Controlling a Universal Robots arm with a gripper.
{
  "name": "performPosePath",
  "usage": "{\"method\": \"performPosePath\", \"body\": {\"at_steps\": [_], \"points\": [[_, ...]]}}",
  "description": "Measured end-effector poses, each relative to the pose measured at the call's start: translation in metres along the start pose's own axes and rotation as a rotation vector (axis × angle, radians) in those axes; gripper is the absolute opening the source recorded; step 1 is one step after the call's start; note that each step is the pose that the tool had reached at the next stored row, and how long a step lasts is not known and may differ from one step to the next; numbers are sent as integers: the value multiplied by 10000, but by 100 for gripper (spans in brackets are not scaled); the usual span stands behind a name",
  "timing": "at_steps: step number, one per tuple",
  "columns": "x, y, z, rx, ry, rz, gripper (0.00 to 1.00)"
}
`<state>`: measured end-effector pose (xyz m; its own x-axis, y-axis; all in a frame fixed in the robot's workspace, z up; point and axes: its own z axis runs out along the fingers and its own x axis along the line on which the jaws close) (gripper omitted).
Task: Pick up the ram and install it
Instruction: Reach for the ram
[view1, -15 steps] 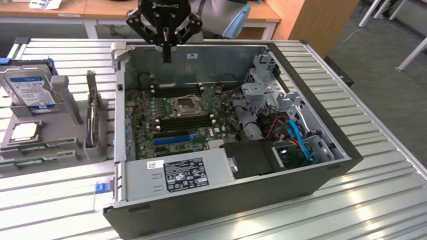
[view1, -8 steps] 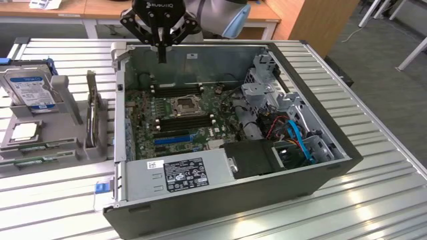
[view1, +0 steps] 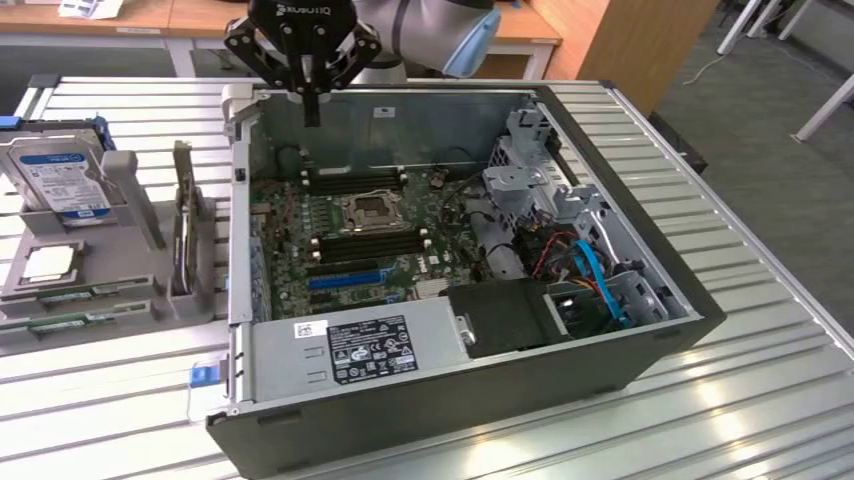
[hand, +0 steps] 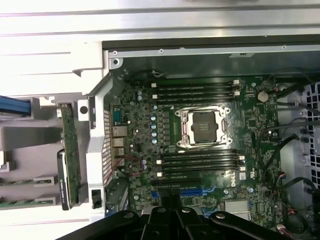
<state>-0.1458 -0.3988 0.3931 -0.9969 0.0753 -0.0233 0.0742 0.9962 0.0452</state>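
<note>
Two slim green ram sticks (view1: 64, 295) lie side by side in a grey holder (view1: 134, 300) on the table, at the exterior view's left of the open computer case (view1: 441, 400). Their ends also show in the wrist view (hand: 25, 181). My gripper (view1: 311, 112) hangs high over the far wall of the case, fingers shut with nothing between them; its black fingers (hand: 170, 212) point down at the motherboard (hand: 200, 145). Empty black memory slots (view1: 354, 181) flank the processor socket (hand: 205, 126).
A blue-and-silver hard drive (view1: 60, 178) stands in the holder's far part, with a square silver processor chip (view1: 50, 262) in front of it. An upright card (view1: 187, 235) stands in the holder, at its side nearest the case. The power supply (view1: 367, 350), drive cage (view1: 534, 190) and cables (view1: 587, 270) crowd the case.
</note>
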Motion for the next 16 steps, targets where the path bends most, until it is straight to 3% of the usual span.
{"method": "performPosePath", "body": {"at_steps": [16], "points": [[252, -19, -5, 1, 0, -1, 10]]}}
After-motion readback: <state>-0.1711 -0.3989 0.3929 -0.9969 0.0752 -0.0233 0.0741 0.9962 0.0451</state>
